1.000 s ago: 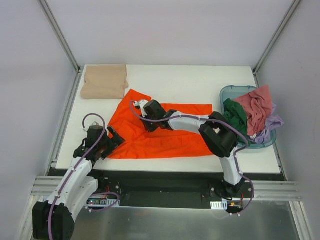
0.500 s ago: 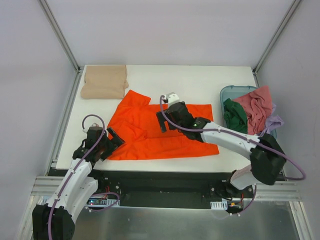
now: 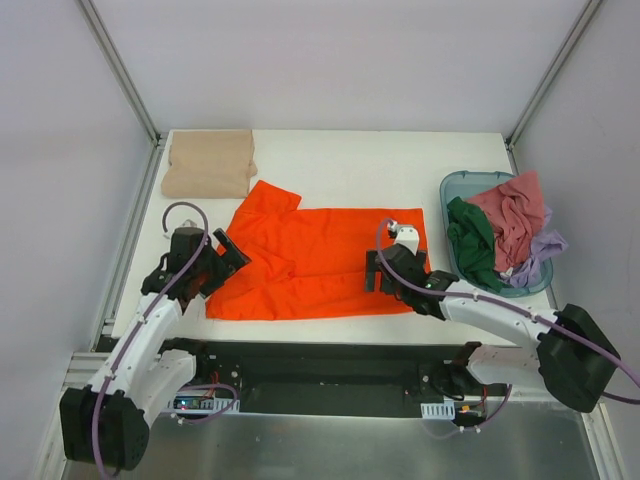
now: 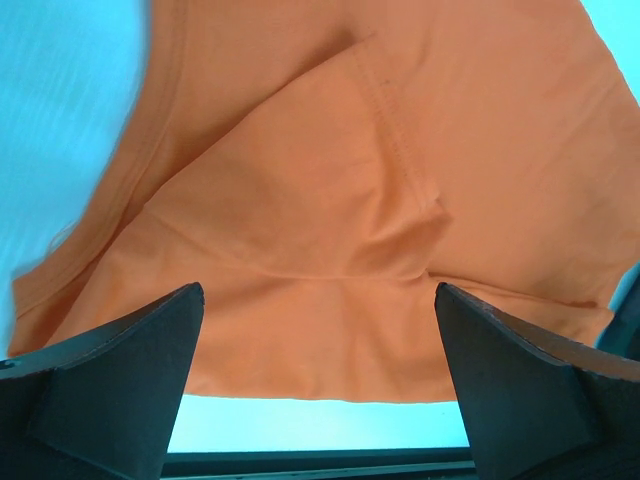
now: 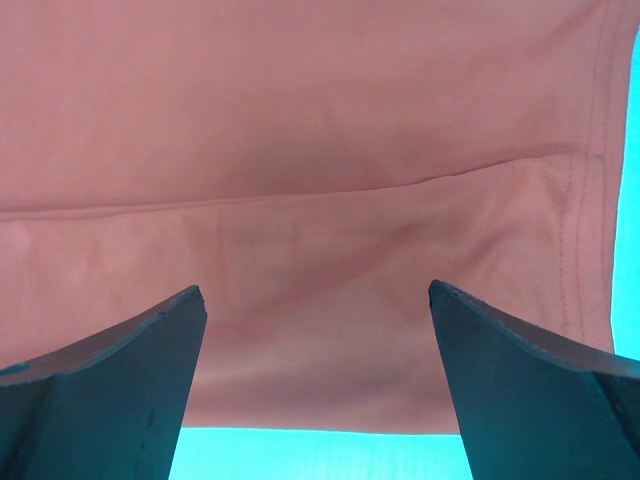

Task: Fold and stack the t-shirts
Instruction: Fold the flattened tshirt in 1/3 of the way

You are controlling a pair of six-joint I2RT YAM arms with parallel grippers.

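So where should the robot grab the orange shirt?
Probably the near edge of the orange t-shirt, one end each, coming from the robot's side: it lies flat, and that free edge sits between the open left fingers and right fingers.

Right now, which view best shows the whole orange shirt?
Top external: the orange shirt is all in frame. Left wrist shows only a seam and near edge; right wrist only a crease and stitched hem.
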